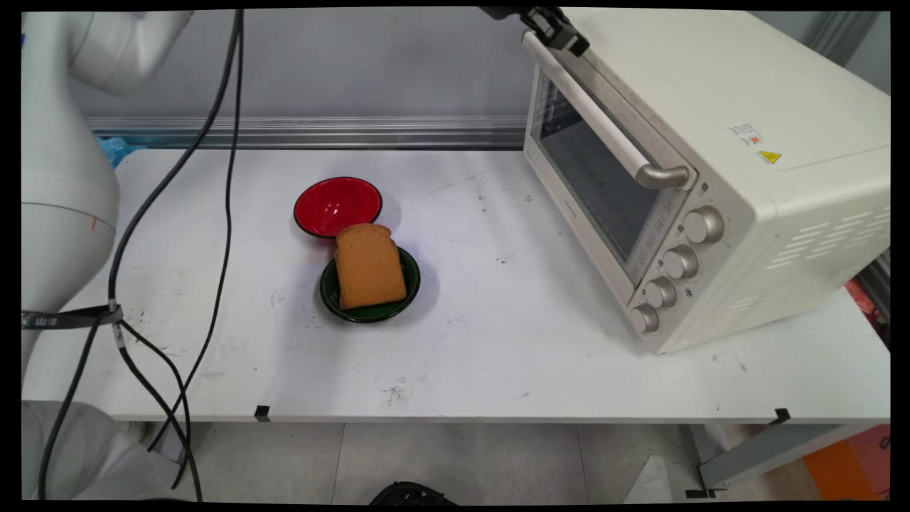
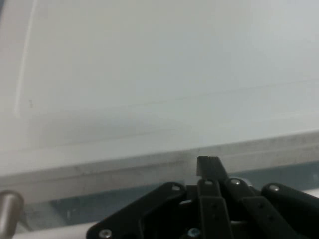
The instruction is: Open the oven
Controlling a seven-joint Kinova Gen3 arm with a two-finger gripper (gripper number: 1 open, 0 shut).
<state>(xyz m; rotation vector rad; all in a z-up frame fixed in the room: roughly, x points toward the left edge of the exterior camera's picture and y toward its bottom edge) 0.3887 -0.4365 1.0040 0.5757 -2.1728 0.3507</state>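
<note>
Item: cream toaster oven (image 1: 718, 163), table's right side, door shut, standing on the white table (image 1: 498, 355). Gripper (image 1: 553, 28) sits at the far upper end of the oven's door handle (image 1: 604, 121); in the hand view its fingers look drawn together at the door's top edge, above the gap between handle and oven, not around the handle, though contact cannot be told. Handle: rigid metal bar, likely smooth and slippery; best taken squarely across the bar. Nearby, well apart: bread slice (image 1: 368, 266) on green plate (image 1: 409, 284), soft and light; red bowl (image 1: 337, 205) just behind
</note>
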